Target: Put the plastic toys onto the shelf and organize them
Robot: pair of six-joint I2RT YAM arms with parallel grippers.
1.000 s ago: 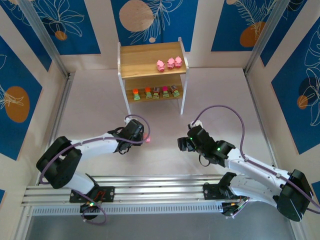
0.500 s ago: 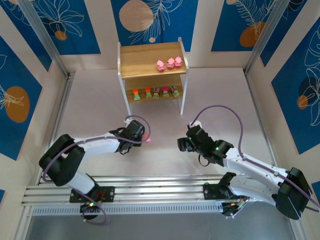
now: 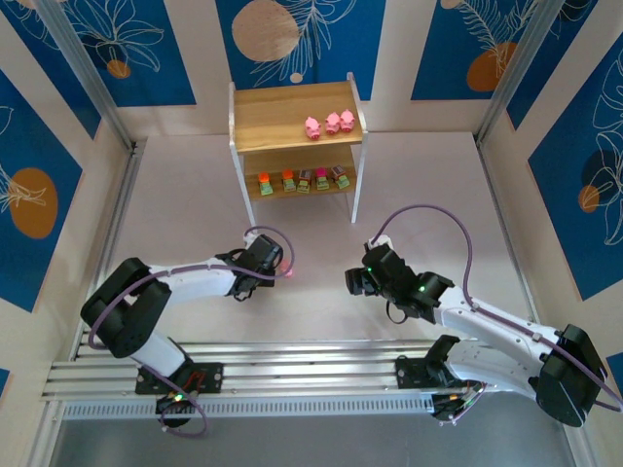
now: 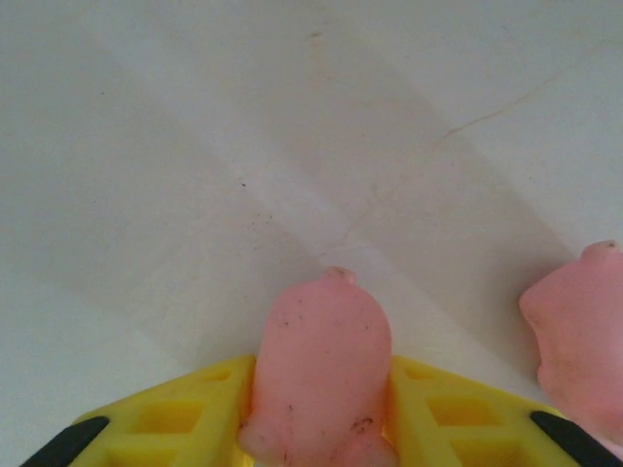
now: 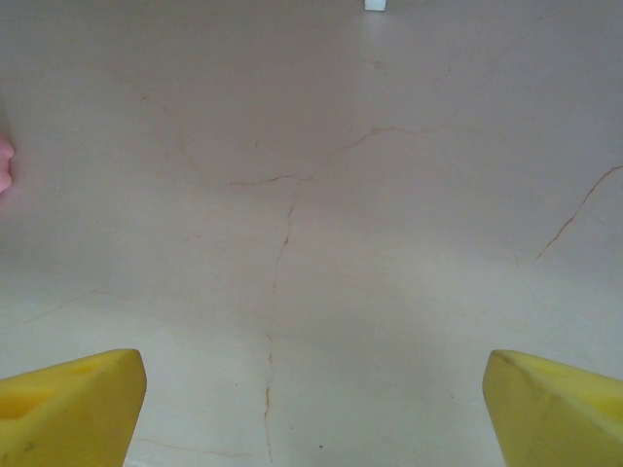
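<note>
My left gripper (image 3: 279,269) is low over the table in front of the shelf (image 3: 292,115). Its yellow fingers (image 4: 185,423) press both sides of a pink pig toy (image 4: 316,341) that rests on the table. A second pink pig (image 4: 576,352) lies just to the right of it, apart from the fingers. On the shelf's top board stand three pink pigs (image 3: 332,125), and several green-based pieces (image 3: 303,180) line the lower board. My right gripper (image 3: 356,280) hovers open over bare table, nothing between its fingers (image 5: 73,404).
White side walls and blue patterned panels (image 3: 302,39) enclose the table. A metal rail (image 3: 292,375) runs along the near edge by the arm bases. A shelf leg foot (image 5: 375,4) shows at the top of the right wrist view.
My left gripper's jaws have come together onto the pink pig and the arm has settled slightly. The right arm has barely moved.
</note>
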